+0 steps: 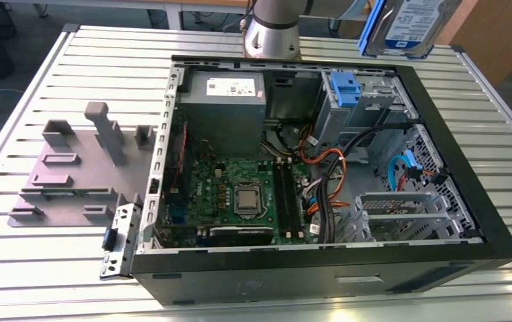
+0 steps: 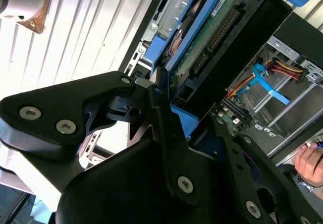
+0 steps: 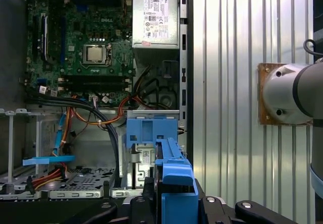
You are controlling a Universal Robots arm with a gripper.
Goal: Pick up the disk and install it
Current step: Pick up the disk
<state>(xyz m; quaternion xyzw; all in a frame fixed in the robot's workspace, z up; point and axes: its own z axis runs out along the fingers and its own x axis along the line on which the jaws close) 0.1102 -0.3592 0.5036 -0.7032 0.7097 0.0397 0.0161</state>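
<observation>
Slatted metal table carries an open computer case, which takes up most of the table from the middle out toward the edge at the exterior view's right. Grey fixture plate with upright blocks lies flat on the table beside the case, toward the edge at the exterior view's left. Arm base stands on the table at the far edge, just behind the case. Inside the case: grey power-supply box in the far corner nearest the arm base; green motherboard on the case floor with the processor socket at its middle; a bundle of orange and black cables runs beside the board; blue drive-bay latch sits at the far wall next to the supply box. The disk is held in the air above the far corner of the case at the exterior view's right, well clear of the case rim, label face visible, blue side bracket along its edge. In the second wrist view the gripper has its black fingers clamped on the disk's blue bracket, the drive's circuit-board underside turned to the camera. A person's hand shows at the edge of the second wrist view, beside the case.
</observation>
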